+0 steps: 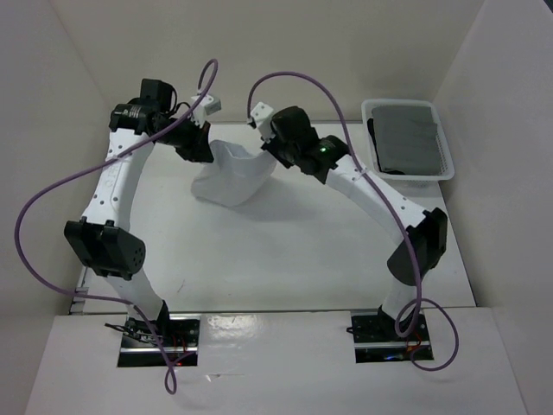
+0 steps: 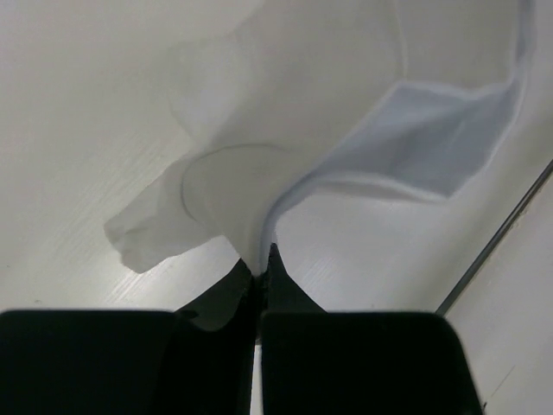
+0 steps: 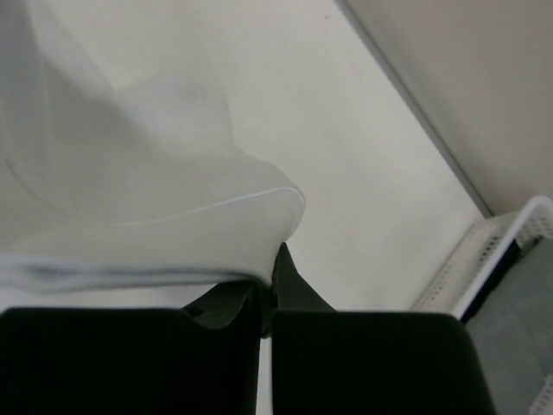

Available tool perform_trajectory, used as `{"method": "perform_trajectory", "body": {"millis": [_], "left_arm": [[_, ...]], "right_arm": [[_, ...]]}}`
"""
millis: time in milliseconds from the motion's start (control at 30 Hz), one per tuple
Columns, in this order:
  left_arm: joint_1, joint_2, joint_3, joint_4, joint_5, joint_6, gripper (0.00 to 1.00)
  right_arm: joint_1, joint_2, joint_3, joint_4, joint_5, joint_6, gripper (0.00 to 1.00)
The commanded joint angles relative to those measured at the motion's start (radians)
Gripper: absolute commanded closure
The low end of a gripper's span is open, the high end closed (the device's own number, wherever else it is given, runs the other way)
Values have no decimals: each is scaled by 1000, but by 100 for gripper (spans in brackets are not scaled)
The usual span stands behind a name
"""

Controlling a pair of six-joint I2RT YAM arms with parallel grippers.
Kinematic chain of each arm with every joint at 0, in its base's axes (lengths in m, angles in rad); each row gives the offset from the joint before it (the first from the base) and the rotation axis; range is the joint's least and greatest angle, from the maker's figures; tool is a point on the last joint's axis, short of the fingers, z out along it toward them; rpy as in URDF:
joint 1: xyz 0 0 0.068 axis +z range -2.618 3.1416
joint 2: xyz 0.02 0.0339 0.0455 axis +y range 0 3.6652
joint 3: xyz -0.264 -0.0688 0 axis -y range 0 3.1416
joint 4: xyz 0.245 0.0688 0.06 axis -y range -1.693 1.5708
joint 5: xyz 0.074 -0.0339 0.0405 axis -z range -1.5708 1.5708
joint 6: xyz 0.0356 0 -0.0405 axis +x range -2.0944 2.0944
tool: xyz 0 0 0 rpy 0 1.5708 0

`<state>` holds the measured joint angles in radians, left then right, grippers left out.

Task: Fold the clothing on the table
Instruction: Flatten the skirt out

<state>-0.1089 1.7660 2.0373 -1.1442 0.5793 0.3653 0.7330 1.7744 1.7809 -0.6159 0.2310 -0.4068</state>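
The clothing [image 1: 232,175], a plain white piece of fabric, hangs bunched between my two grippers at the far middle of the table [image 1: 285,251], its lower part clear of the tabletop. My left gripper [image 1: 206,154] is shut on its left upper edge. In the left wrist view the fabric [image 2: 259,173] runs into the closed fingertips of that gripper [image 2: 262,259]. My right gripper [image 1: 268,149] is shut on the right upper edge. In the right wrist view the cloth [image 3: 130,207] drapes over the closed tips of that gripper [image 3: 270,272].
A white plastic basket [image 1: 373,130] stands at the far right and holds a dark grey cloth [image 1: 406,138]; the basket [image 3: 501,259] also shows in the right wrist view. White walls enclose the table on the left, far and right sides. A thin metal rail [image 2: 501,233] borders the tabletop.
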Motion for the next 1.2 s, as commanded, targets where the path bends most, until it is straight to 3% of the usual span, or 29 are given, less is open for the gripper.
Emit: {"method": "perform_trajectory", "body": {"millis": [0, 467, 700, 1167], "left_arm": [[5, -74, -80, 52, 7, 27, 99], [5, -185, -98, 52, -13, 37, 97], [5, -215, -31, -64, 56, 95, 96], [41, -462, -232, -65, 112, 132, 96]], "right_arm": [[-49, -90, 54, -19, 4, -4, 100], [-70, -191, 28, -126, -107, -43, 100], [-122, -254, 75, -226, -263, -73, 100], [-225, -414, 104, -369, -530, -136, 100]]}}
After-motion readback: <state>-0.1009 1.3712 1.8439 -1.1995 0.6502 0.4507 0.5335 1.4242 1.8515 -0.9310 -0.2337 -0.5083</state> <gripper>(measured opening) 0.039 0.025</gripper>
